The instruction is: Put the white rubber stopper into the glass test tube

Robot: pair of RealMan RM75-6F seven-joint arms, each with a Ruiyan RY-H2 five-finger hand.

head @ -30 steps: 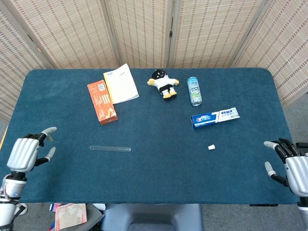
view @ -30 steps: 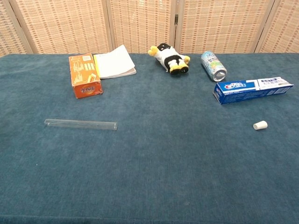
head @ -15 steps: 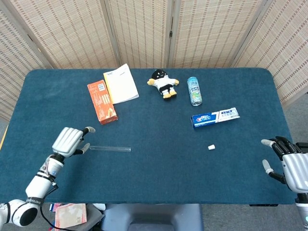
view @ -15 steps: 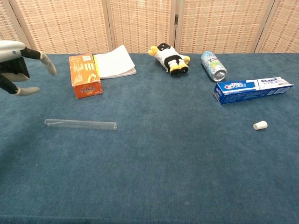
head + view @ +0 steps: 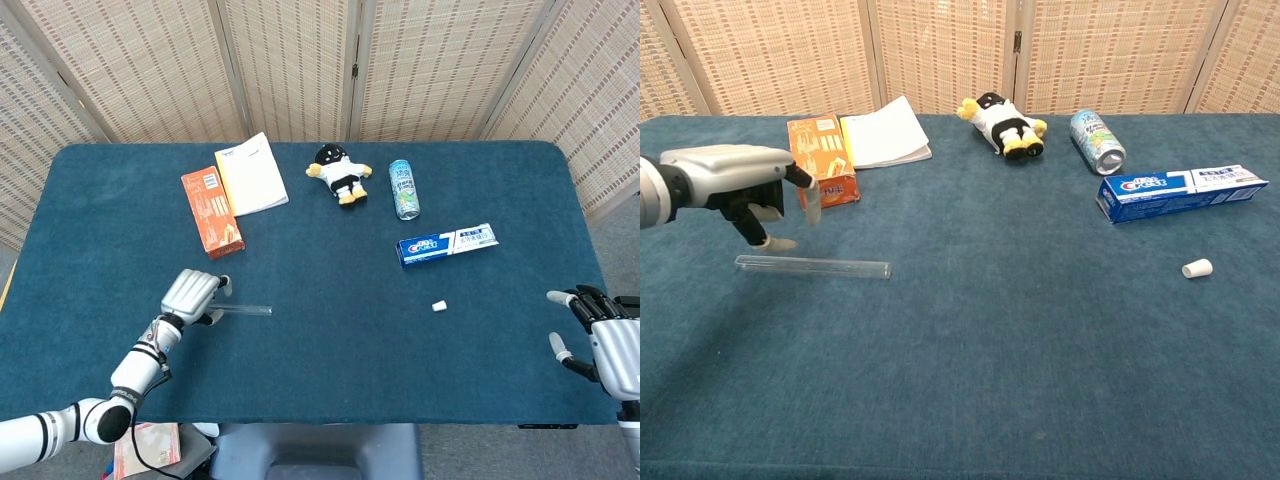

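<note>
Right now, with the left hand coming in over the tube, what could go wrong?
The glass test tube lies flat and loose on the cloth; the left hand, hovering over one end with fingers apart, could nudge it into rolling. The white rubber stopper is small and far across the table, nearer the open right hand, so seating it will likely need both hands.

test tube (image 5: 812, 266) left, stopper (image 5: 1197, 268) right — well apart

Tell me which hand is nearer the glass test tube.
Left. The left hand hovers just above the glass test tube's left end, not gripping it. The right hand is open at the table's far right edge, beyond the white rubber stopper.
</note>
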